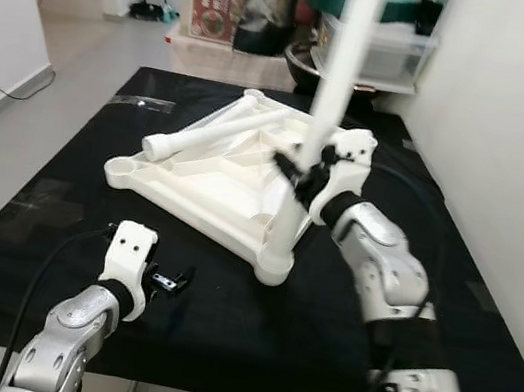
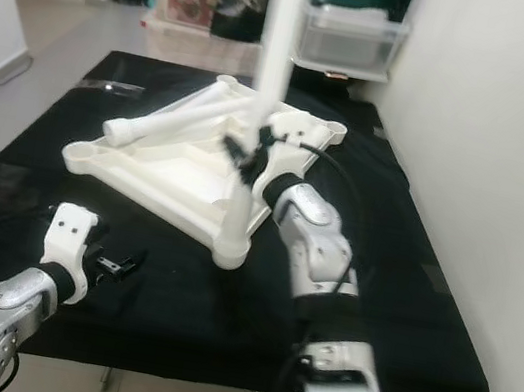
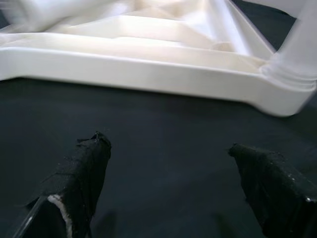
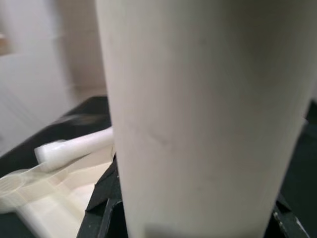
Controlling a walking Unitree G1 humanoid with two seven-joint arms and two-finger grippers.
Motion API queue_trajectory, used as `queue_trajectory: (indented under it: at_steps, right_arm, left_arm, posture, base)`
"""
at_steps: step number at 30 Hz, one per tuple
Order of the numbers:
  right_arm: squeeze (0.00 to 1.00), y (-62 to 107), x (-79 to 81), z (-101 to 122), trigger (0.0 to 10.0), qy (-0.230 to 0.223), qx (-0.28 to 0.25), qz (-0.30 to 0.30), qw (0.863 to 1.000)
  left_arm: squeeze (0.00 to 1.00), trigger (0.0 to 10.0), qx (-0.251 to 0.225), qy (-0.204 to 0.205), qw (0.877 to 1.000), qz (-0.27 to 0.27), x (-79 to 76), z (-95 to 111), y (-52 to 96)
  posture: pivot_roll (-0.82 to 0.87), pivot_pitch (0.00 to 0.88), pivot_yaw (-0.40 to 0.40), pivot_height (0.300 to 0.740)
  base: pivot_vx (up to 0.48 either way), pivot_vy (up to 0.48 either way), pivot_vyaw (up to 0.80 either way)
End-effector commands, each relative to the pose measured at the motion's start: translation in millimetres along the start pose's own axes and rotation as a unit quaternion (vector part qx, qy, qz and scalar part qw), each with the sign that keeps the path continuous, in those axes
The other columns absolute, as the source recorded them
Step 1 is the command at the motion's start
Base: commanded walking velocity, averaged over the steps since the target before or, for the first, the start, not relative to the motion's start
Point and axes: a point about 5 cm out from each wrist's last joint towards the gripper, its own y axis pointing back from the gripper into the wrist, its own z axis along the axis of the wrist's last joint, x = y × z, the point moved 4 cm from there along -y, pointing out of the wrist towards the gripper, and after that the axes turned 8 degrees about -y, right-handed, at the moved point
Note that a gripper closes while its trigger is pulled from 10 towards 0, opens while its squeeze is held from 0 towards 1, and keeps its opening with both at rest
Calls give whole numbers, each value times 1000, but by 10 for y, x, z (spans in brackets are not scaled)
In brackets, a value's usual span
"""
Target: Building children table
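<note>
Right end effector [image 1: 304, 171] clamps upright leg [image 1: 328, 96].

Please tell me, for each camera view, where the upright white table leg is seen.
Left eye: right of centre, upright leg in right claw.
Right eye: centre.
Left wrist: its base, at one far edge.
Right wrist: close up.
Shared landmark: white tabletop.

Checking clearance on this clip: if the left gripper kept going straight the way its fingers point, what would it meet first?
The left gripper hovers open over the black cloth. Straight ahead, it would probably first meet the near side rim of the upturned white tabletop, though depth is hard to judge.
</note>
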Motion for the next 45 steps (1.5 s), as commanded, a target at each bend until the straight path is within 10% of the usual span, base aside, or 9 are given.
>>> queue_trajectory:
  at_steps: [1, 5, 6, 10, 11, 21, 24, 42, 45]
  right_arm:
    - [0, 197, -253, -343, 10000, 4, 56, -52, 997]
    - [0, 328, -20, -263, 10000, 12, 32, 3, 999]
    - [1000, 345, 35, -233, 10000, 3, 27, 21, 999]
    - [1000, 282, 218, -83, 10000, -6, 8, 96, 995]
    - [0, 229, 299, -56, 10000, -12, 19, 136, 990]
    - [0, 365, 598, -14, 10000, 59, 74, 427, 899]
    - [0, 232, 561, -161, 0, 36, 96, 402, 910]
    - [0, 362, -45, -409, 10000, -34, 57, 32, 997]
    - [1000, 350, 191, -273, 10000, -34, 42, 106, 993]
  left_arm:
    - [0, 10000, 2, 2, 1000, -3, 3, 3, 5]
    - [0, 10000, 7, -1, 1000, -11, -37, -25, -4]
    - [0, 10000, 6, 1, 1000, -14, -49, -17, -12]
    - [0, 10000, 2, 2, 1000, -14, -42, 9, -42]
    - [0, 10000, 1, 2, 1000, -12, -28, 17, -49]
    - [0, 10000, 0, 6, 1000, -3, 2, -2, -21]
    - [0, 10000, -2, 7, 1000, 8, 33, 8, -23]
    - [0, 10000, 0, 6, 1000, -5, -28, 3, -34]
    - [0, 10000, 1, 5, 1000, -13, -71, -6, -40]
  posture:
    - [48, 0, -36, 740]
    - [39, 0, -29, 740]
    - [36, 0, -28, 740]
    - [35, 0, -30, 740]
    - [35, 0, -34, 740]
    - [63, 0, -66, 740]
    - [80, 0, -84, 740]
    - [44, 0, -47, 740]
    - [40, 0, -42, 740]
  base:
    - [0, 0, 0]
    - [0, 0, 0]
    - [0, 0, 0]
    - [0, 0, 0]
    - [0, 0, 0]
    - [0, 0, 0]
    - [0, 0, 0]
    - [0, 0, 0]
    - [0, 0, 0]
